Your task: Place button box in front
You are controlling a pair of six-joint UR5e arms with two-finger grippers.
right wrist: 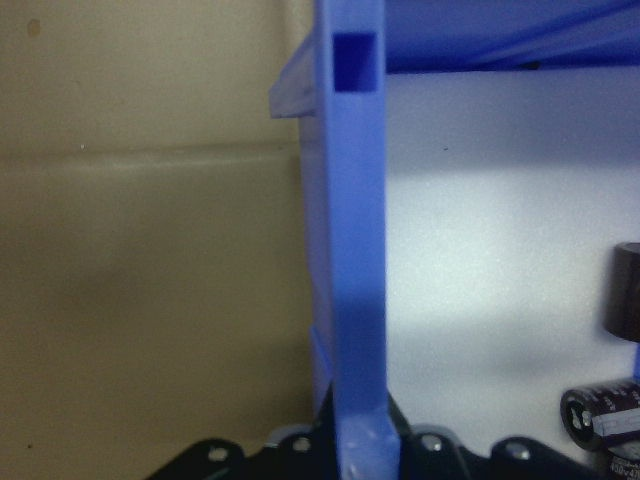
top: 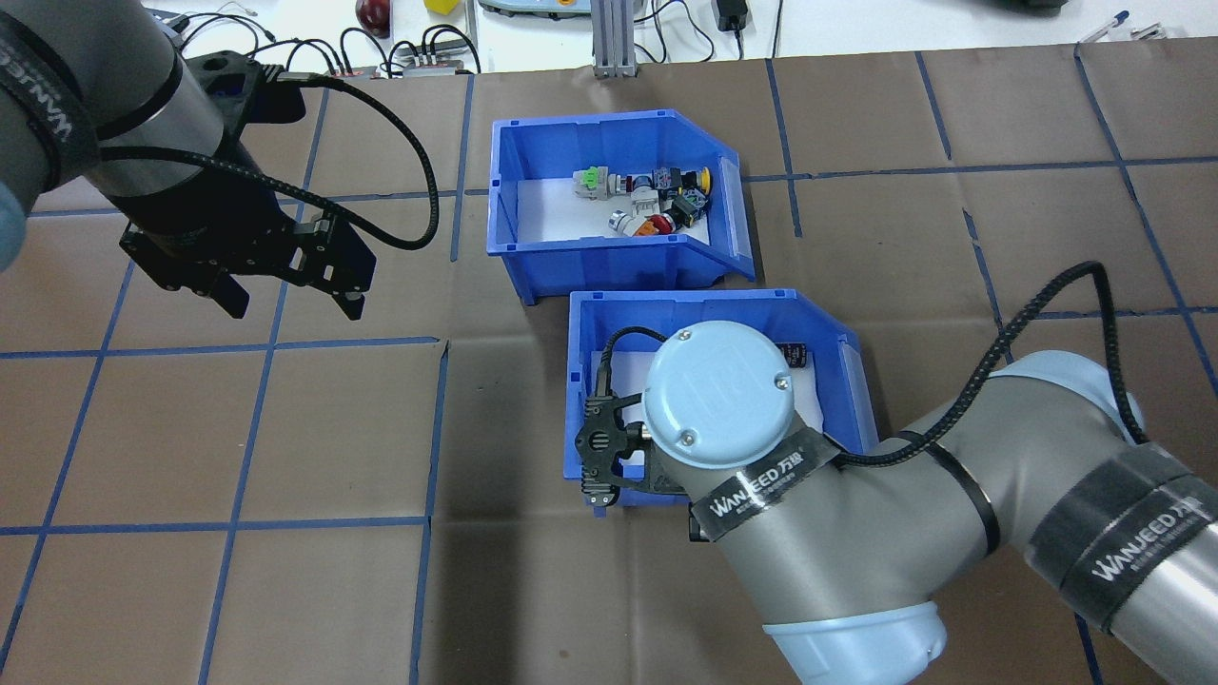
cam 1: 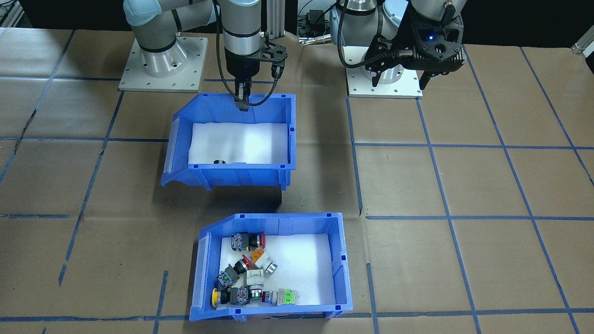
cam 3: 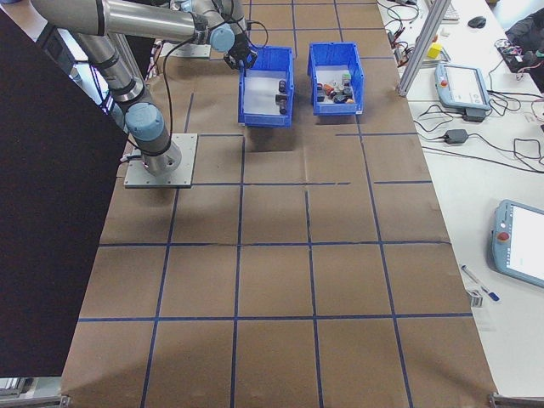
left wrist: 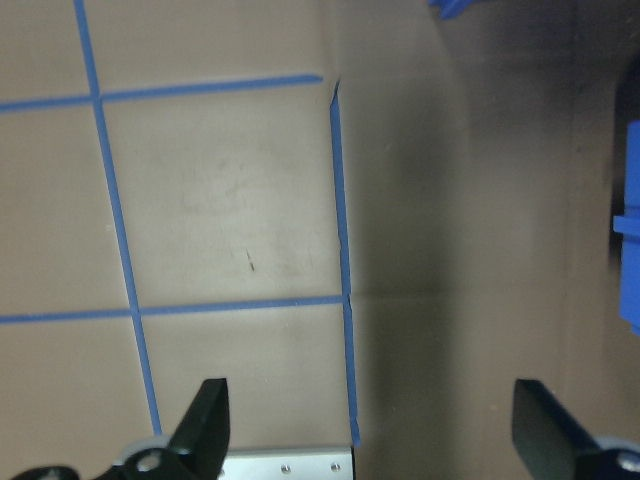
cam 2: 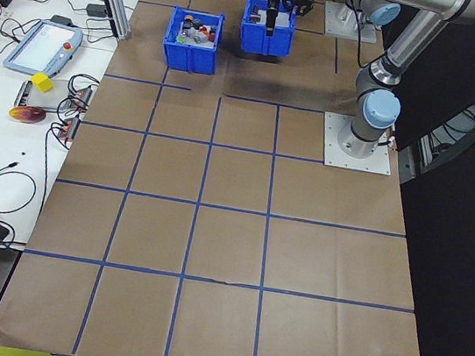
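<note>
Now, across the brown paper-covered table (cam 1: 487, 185) with its blue tape grid, two blue plastic bins are close together, one of them held just above the table. The button box (cam 1: 271, 266), a blue plastic bin with a sloped-cut side and white foam liner, rests on the table at the operators' edge, farthest from the robot's bases, untouched by either arm. Inside it a cluster of small push-button switches (cam 1: 248, 273) with red, yellow, green and orange caps lies jumbled toward the sloped end, leaving the rest of the foam bare.

Between that box and the robot is the other blue bin (cam 1: 232, 144), also foam-lined, casting a wide shadow on the paper beside and beneath it. It holds dark cylinders (right wrist: 610, 410), seen close up from the right wrist camera against the white liner. The right gripper (cam 1: 242, 99) is clamped on this bin's rear wall, that blue wall running straight up between its fingers in the wrist view.

Off to the side, the left gripper (top: 285, 303) hangs above bare table, its two black fingers (left wrist: 205, 420) spread wide apart with nothing between them, well apart from both bins.
</note>
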